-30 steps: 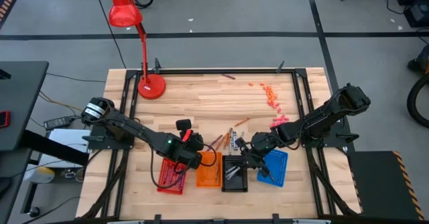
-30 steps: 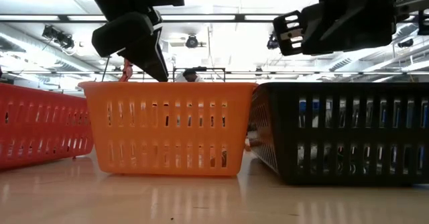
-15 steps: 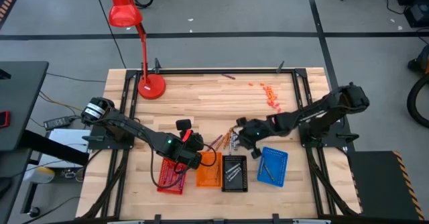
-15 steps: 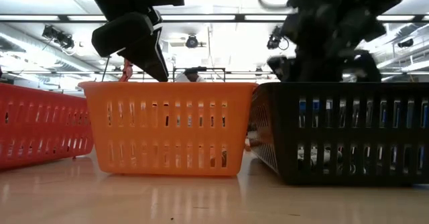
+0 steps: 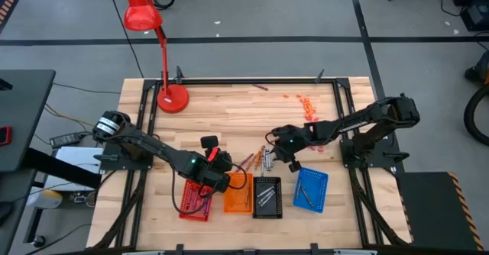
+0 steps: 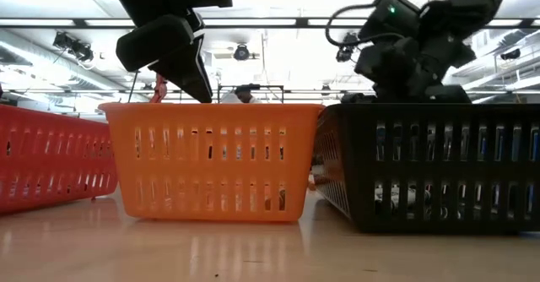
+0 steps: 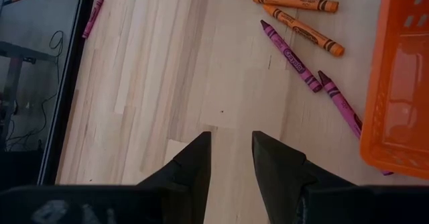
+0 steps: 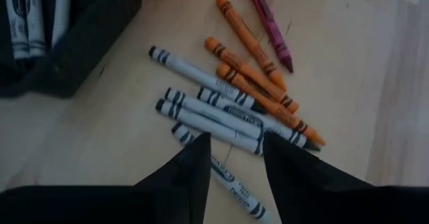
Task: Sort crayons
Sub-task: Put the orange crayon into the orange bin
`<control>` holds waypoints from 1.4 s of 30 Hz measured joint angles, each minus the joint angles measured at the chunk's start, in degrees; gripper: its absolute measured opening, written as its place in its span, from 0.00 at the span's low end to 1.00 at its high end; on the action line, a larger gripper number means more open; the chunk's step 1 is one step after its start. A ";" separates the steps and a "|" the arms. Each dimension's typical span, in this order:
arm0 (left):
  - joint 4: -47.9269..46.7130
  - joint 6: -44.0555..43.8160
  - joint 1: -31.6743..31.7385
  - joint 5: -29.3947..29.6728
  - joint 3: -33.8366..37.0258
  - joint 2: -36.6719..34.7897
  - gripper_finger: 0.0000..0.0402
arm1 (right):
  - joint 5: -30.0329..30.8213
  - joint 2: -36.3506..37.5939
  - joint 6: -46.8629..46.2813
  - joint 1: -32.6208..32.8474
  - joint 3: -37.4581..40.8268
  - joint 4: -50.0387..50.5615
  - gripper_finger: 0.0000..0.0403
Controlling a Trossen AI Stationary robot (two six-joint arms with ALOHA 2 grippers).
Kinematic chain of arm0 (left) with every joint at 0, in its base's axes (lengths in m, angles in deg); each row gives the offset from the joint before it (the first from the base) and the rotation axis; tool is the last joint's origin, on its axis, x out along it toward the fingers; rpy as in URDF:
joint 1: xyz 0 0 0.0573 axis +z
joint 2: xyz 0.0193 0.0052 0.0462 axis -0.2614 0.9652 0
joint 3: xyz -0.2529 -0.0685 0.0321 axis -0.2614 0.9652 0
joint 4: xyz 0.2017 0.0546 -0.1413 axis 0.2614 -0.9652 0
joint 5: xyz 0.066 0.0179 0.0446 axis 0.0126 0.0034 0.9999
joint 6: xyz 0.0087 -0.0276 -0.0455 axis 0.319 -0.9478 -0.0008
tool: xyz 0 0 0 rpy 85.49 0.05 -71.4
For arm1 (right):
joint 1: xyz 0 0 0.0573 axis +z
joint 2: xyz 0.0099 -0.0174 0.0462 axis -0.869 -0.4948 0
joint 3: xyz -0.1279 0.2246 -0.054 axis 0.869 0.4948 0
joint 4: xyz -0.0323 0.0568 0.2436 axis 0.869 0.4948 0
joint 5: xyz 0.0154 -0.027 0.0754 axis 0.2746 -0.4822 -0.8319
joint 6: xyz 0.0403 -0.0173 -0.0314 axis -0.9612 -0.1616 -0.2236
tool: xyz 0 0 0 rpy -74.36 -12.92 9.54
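While the right gripper (image 8: 231,160) hangs spread over loose crayons (image 8: 221,110) beside the black tray (image 8: 80,43), these light, stiff, roll-prone sticks want pinching mid-length; the left gripper (image 7: 230,158) waits empty, slightly parted.

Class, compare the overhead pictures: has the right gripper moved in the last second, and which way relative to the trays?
Yes. The right gripper has moved off the black tray and blue tray, toward the loose crayons behind the trays.
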 joint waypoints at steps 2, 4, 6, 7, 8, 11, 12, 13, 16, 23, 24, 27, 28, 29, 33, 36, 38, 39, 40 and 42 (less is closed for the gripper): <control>0.00 0.00 0.00 -0.01 0.00 0.00 0.30 | -0.16 0.00 0.27 -0.46 1.40 -1.69 0.36; 0.00 0.00 0.00 0.00 0.00 0.00 0.30 | -0.31 0.00 0.33 -1.08 2.42 -2.46 0.37; 0.00 0.04 0.00 -0.01 0.00 0.00 0.30 | -2.16 0.00 0.11 -1.80 3.75 -4.38 0.37; 0.00 0.04 0.00 0.01 0.00 0.00 0.30 | -3.40 0.00 0.01 -2.12 4.59 -5.84 0.37; 0.00 0.04 0.00 -0.01 0.00 0.00 0.30 | -4.32 0.00 0.00 -2.44 5.54 -7.22 0.37; 0.02 0.07 0.00 -0.01 0.00 0.00 0.30 | -4.62 -0.02 -0.02 -3.36 7.53 -10.18 0.37; 0.02 0.07 0.00 -0.01 0.00 0.00 0.30 | -4.69 -0.01 -0.02 -3.71 8.01 -11.20 0.37; 0.02 0.07 0.00 0.00 0.00 0.00 0.30 | -4.77 0.00 -0.02 -3.96 8.46 -12.16 0.37; 0.02 0.14 0.00 -0.01 0.00 0.00 0.30 | -4.82 -0.01 -0.24 -4.43 8.94 -13.21 0.37; 0.10 0.24 0.01 -0.01 0.00 0.00 0.30 | -5.07 -0.02 -0.02 -4.55 8.94 -15.70 0.37; 0.23 0.24 0.02 -0.01 0.00 0.00 0.30 | -5.07 -0.02 -0.14 -4.53 8.94 -17.02 0.37; 0.46 0.24 0.02 -0.01 0.00 0.00 0.30 | -5.12 -0.05 -0.24 -4.80 8.94 -19.18 0.37; 0.48 0.24 0.01 -0.01 0.00 0.00 0.30 | -5.46 -0.24 -0.24 -5.03 8.94 -19.61 0.37; 0.48 0.24 0.00 -0.01 0.00 0.00 0.30 | -6.28 -1.10 -0.26 -5.40 8.91 -20.69 0.37; 0.97 0.22 0.01 -0.01 0.00 0.00 0.30 | -5.83 -4.87 -0.66 -7.06 8.96 -24.09 0.37; 1.00 -0.07 -0.01 -0.01 0.00 0.00 0.30 | -4.60 -5.83 -0.84 -8.95 8.91 -26.71 0.37; 1.00 -0.07 -0.16 -0.26 0.00 0.00 0.30 | -4.57 -5.74 -0.84 -10.35 8.90 -27.63 0.37; 0.98 -0.07 -0.29 -0.27 0.00 0.00 0.30 | -4.58 -5.47 -1.00 -11.12 8.91 -27.17 0.37; 0.98 -0.03 -0.31 -0.30 0.00 0.00 0.30 | -4.59 -5.38 -1.19 -11.93 8.91 -26.91 0.37; 1.01 0.00 -0.33 -0.37 0.00 0.00 0.30 | -4.62 -5.38 -1.25 -13.67 8.89 -25.25 0.37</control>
